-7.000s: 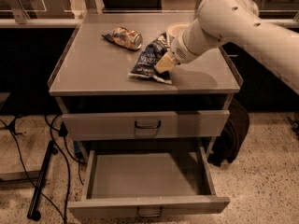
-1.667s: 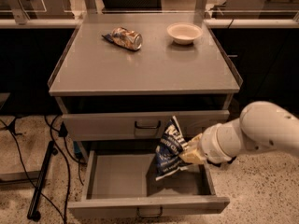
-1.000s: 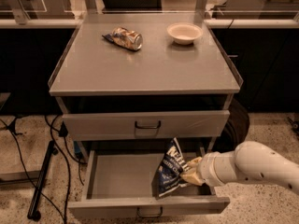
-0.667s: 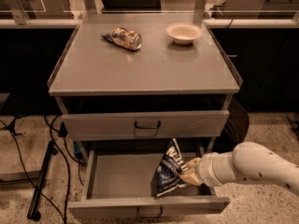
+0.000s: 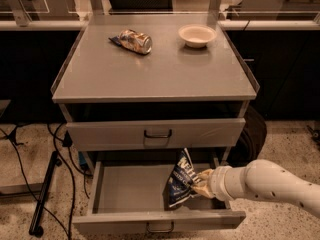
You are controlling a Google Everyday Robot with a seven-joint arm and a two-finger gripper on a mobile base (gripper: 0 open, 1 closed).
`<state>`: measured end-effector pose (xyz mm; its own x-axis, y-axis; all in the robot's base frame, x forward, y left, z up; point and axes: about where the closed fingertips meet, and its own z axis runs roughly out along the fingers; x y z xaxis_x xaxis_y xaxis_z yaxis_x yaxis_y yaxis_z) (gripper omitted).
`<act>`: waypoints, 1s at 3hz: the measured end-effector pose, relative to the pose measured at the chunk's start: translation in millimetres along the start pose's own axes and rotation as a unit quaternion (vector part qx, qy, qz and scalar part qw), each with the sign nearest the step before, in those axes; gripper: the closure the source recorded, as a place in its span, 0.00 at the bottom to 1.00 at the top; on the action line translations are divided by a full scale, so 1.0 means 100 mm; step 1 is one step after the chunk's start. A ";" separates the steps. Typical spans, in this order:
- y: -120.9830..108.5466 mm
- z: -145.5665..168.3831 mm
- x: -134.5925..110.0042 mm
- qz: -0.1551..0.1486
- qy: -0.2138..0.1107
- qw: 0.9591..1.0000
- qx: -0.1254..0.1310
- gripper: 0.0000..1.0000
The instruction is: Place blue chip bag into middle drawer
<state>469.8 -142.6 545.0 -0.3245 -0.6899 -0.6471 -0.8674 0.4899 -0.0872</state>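
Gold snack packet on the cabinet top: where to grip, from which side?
Pinch the snack packet across its short width at the middle, from straight above: it lies flat on the cabinet top, long axis roughly left-right. The pincer is low in the middle drawer, holding the blue chip bag.

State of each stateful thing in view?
Dark blue glossy foil chip bag: held upright inside open drawer
Gripper: shut on bag, in drawer's right half
Wide grey metal pulled-out drawer: open
Grey flat-front drawer above: closed
White round bowl: upright
Gold-brown shiny packet: lying flat
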 end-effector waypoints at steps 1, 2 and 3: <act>-0.14 0.22 0.01 -0.010 -0.016 1.000 0.017 1.00; -0.23 0.44 -0.02 -0.014 -0.028 0.999 0.017 1.00; -0.27 0.72 0.00 -0.006 -0.032 0.999 0.000 1.00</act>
<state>520.4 -117.7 492.8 -0.2891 -0.6611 -0.6924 -0.8714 0.4811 -0.0955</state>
